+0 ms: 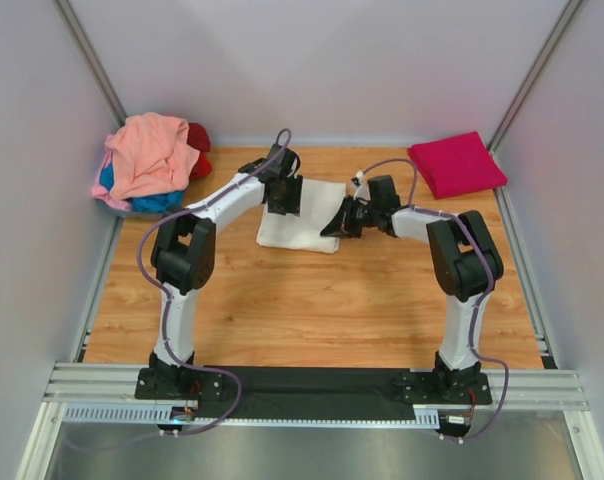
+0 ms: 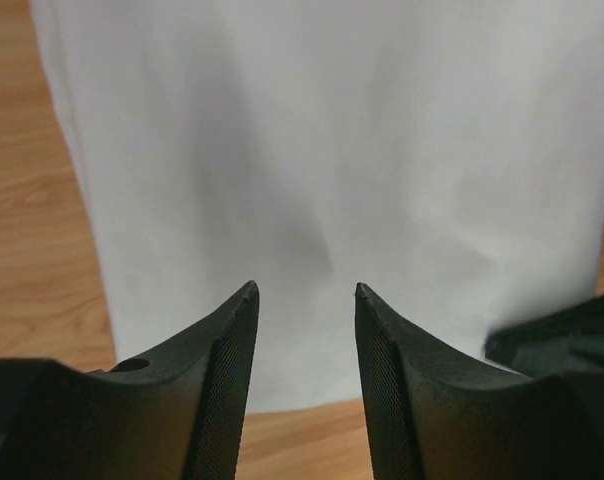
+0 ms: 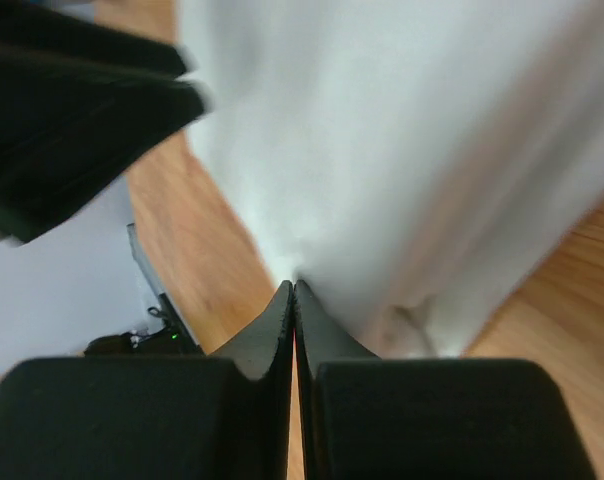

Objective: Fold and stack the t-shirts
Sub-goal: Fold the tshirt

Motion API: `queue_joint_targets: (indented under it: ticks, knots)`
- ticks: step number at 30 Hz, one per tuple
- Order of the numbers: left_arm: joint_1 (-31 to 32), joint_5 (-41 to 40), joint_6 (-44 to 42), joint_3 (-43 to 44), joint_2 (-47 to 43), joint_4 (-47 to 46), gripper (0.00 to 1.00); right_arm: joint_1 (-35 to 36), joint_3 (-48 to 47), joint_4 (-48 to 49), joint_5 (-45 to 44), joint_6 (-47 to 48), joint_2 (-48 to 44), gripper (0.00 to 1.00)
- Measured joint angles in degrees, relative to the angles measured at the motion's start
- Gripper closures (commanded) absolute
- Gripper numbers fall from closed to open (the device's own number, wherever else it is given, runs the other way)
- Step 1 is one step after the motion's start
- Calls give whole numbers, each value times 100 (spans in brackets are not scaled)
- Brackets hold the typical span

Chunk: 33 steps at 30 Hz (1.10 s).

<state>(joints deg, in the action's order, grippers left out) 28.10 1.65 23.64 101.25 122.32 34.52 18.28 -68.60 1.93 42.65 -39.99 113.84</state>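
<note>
A folded cream-white t-shirt [image 1: 304, 228] lies flat in the middle of the wooden table [image 1: 312, 300]. My left gripper [image 1: 282, 200] hovers over its far left part, open, with only cloth [image 2: 332, 150] showing between its fingers [image 2: 307, 290]. At the shirt's right edge my right gripper [image 1: 334, 224] is shut, and the white cloth [image 3: 402, 150] puckers into its closed tips [image 3: 295, 285]. A folded magenta t-shirt [image 1: 457, 163] lies at the back right. At the back left, a salmon-pink t-shirt [image 1: 147, 155], a blue one [image 1: 147, 200] and a red one [image 1: 199, 150] sit in a loose pile.
White walls with metal corner posts enclose the table on three sides. Both arm bases stand on a black plate [image 1: 312, 385] at the near edge. The pile hangs over the table's back left corner.
</note>
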Motion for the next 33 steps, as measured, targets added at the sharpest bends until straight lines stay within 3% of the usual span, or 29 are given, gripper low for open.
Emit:
queue_joint_targets:
  ticks: [3, 13, 15, 16, 19, 24, 33]
  knots:
    - [-2, -332, -11, -529, -341, 109, 50, -9, 251, -203, -306, 15, 315, 100]
    - [-120, -992, -46, -1711, -994, 223, 50, -79, 737, 387, 44, -208, 343, 97]
    - [-120, -1093, -59, -1786, -1176, 393, 49, -72, 737, 109, -9, -70, 208, 77]
    - [-118, -1123, -68, -1788, -1285, 468, 48, -68, 721, -111, -31, 37, 92, 55]
    - [-107, -1211, -111, -1786, -1862, 741, 46, -31, 474, -988, -184, 415, -352, 31]
    - [11, -1228, -157, -1757, -3088, 1285, 44, -2, -621, -2275, -459, 992, -988, 23]
    - [151, -1292, -564, -2520, -4857, 1919, 42, -634, -1429, -2804, -627, 1316, -1156, 23]
